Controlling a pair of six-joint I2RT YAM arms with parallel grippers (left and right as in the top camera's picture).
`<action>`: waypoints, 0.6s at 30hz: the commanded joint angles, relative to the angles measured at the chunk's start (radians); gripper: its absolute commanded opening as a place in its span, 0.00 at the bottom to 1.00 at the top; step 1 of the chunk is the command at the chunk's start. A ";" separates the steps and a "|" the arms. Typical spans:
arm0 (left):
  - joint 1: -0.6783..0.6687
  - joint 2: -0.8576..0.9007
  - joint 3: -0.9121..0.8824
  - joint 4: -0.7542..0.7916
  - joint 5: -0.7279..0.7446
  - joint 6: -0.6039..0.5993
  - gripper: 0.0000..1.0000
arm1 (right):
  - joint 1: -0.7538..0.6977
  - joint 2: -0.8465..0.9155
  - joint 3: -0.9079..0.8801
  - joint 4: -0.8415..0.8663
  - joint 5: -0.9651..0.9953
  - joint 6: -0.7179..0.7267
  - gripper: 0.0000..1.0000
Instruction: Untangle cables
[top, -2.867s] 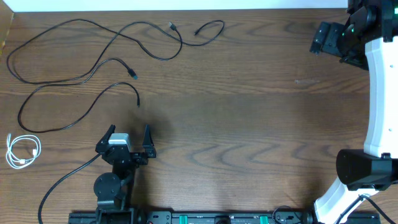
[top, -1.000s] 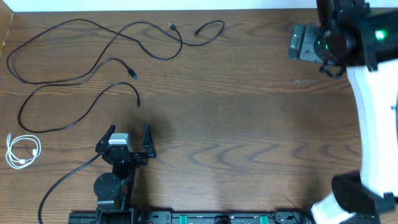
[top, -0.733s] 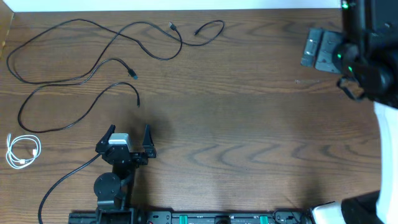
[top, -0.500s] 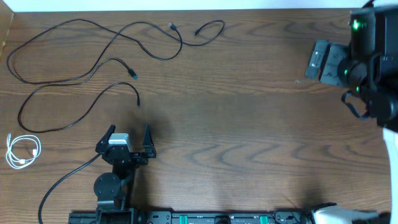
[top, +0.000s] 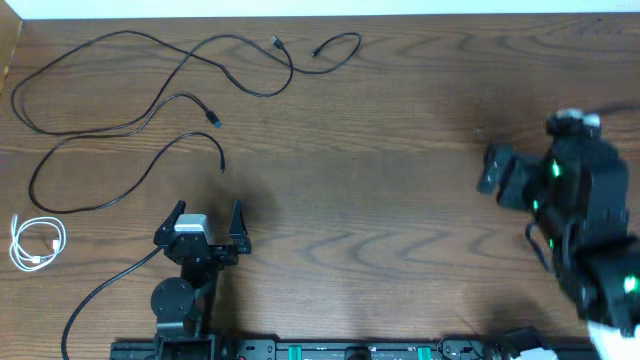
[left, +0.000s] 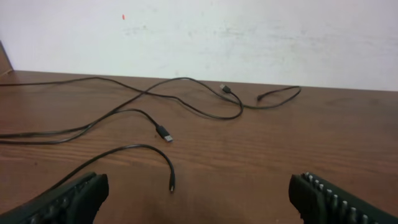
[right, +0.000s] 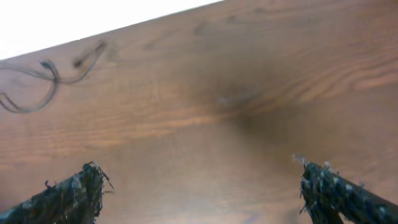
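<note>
Two tools, jaws apart, both empty. Only chg: right tool (top: 492, 175) pulled back toward its base, well right of left tool (top: 207, 212). Black cables (top: 213, 118) spread beyond left tool, white cable (top: 37, 243) coiled left of it, unmoved. Prob done.

The middle and most of the right of the brown wooden bench (top: 380, 210) lie bare, giving a pincer free passage there; only the black right pincer (top: 497, 176), jaws spread wide, stands over the right part. The far-left area is crossed by long thin black cables (top: 212, 116) looping from the far edge towards the open black left pincer (top: 207, 212), with patches of open wood between their loops. A small coiled white cable (top: 38, 243) lies apart by the left edge, clear of both.
</note>
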 joint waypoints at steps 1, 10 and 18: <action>-0.003 -0.006 -0.018 -0.035 0.002 -0.001 0.98 | -0.056 -0.142 -0.178 0.089 -0.069 -0.008 0.99; -0.003 -0.006 -0.018 -0.035 0.002 -0.001 0.98 | -0.168 -0.464 -0.566 0.350 -0.208 -0.008 0.99; -0.003 -0.006 -0.018 -0.035 0.002 -0.001 0.98 | -0.190 -0.645 -0.762 0.494 -0.236 -0.012 0.99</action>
